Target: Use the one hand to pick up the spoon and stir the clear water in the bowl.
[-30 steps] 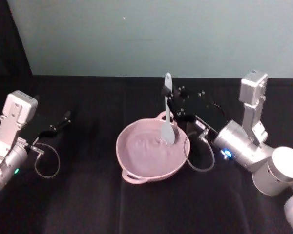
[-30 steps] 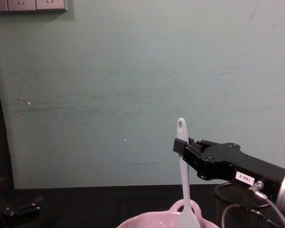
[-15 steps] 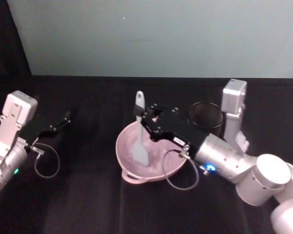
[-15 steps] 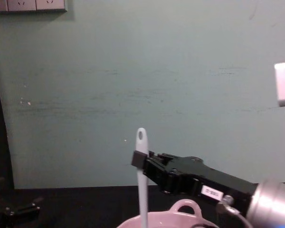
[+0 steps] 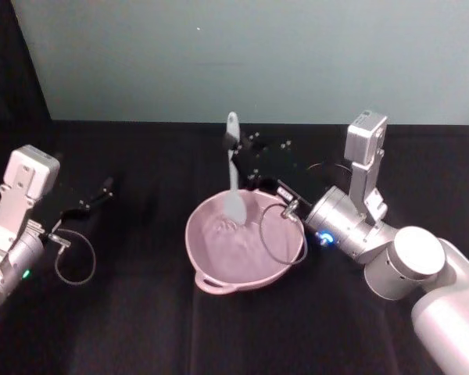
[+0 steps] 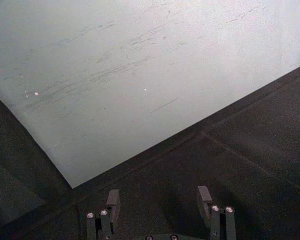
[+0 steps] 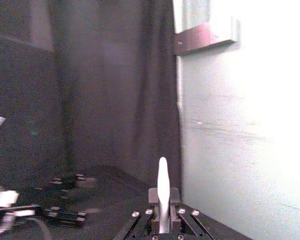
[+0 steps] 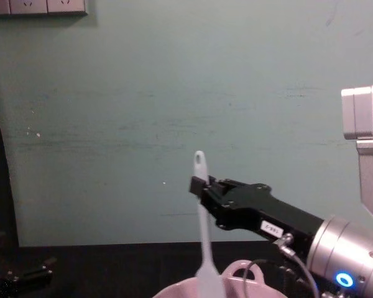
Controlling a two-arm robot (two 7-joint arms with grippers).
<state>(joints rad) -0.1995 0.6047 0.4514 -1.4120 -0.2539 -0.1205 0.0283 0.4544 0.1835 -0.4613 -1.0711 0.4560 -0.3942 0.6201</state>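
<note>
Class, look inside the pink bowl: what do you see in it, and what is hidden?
The spoon, held upright by the right claw, has its scoop inside the bowl. A cable loop covers part of its right side. Left claw rests apart.

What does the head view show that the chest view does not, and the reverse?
Head view: the inside of the bowl, with the scoop of the spoon down in it. Chest view: the wall sockets high up. Both: the right claw shut on the spoon's handle, the spoon nearly upright, the bowl's rim, and the left claw parked at the far left.
</note>
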